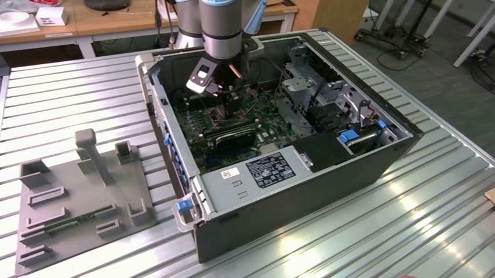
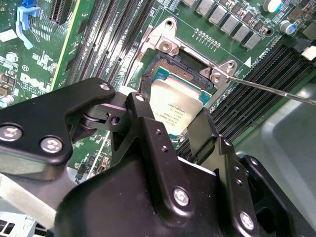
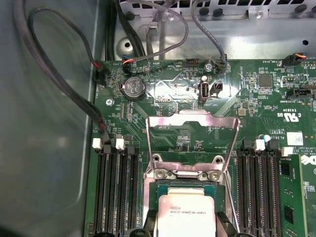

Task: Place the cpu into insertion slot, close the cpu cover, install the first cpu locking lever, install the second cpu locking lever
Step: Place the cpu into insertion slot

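Note:
The cpu (image 2: 174, 104), a flat square chip with a silver-grey top, sits between my gripper's (image 2: 173, 121) two black fingers, which are shut on its sides. It hangs just over the insertion slot (image 2: 167, 68), whose dark socket still shows along one edge of the chip. In the first wrist view the cpu (image 3: 185, 213) is just in front of the cpu cover (image 3: 192, 118), a silver frame swung up and open on its hinge. One thin locking lever (image 2: 276, 92) sticks out free beside the socket. In the exterior view my gripper (image 1: 222, 103) reaches down into the open computer case.
Long black memory slots (image 3: 117, 187) flank the socket on both sides. Cables (image 3: 59, 64) run along the case wall. A drive cage (image 1: 321, 95) and a silver-grey power supply (image 1: 328, 152) fill the case's other side. A grey fixture tray (image 1: 77, 197) lies on the slatted table.

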Motion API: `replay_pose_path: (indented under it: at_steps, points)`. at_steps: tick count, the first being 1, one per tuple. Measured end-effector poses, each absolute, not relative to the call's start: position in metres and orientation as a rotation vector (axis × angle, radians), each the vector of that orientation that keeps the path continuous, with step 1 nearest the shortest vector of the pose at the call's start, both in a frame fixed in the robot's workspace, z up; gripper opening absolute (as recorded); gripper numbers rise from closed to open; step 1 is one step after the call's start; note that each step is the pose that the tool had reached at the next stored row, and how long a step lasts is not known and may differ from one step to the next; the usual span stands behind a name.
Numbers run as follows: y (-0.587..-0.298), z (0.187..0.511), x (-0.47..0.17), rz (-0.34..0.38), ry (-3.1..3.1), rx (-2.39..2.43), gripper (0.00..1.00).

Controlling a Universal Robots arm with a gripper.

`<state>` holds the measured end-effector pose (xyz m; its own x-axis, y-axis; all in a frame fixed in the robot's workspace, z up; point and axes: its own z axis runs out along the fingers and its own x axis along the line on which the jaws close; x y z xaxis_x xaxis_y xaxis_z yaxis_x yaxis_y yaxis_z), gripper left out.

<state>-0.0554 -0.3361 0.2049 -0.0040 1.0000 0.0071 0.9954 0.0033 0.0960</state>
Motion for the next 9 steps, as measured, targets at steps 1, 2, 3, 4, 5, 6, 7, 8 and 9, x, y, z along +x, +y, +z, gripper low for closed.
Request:
replay_pose_path:
  at_steps: [1, 2, 3, 4, 5, 6, 7, 8, 9]
  points:
    - [-0.3361, 0.2047, -0.0555, 0.113, 2.180, 2.172, 0.54]
    - [-0.3361, 0.2046, -0.0557, 0.113, 2.180, 2.172, 0.54]
    - [-0.3361, 0.2045, -0.0560, 0.113, 2.180, 2.172, 0.54]
    - [-0.3361, 0.2042, -0.0560, 0.114, 2.180, 2.172, 0.54]
    - [-0.3361, 0.2037, -0.0561, 0.115, 2.181, 2.173, 0.54]
    - [-0.3361, 0.2029, -0.0560, 0.118, 2.182, 2.174, 0.54]
    - [-0.3361, 0.2020, -0.0561, 0.120, 2.183, 2.175, 0.54]
    - [-0.3362, 0.2013, -0.0561, 0.122, 2.183, 2.176, 0.54]
    - [-0.3361, 0.2006, -0.0561, 0.123, 2.183, 2.176, 0.54]
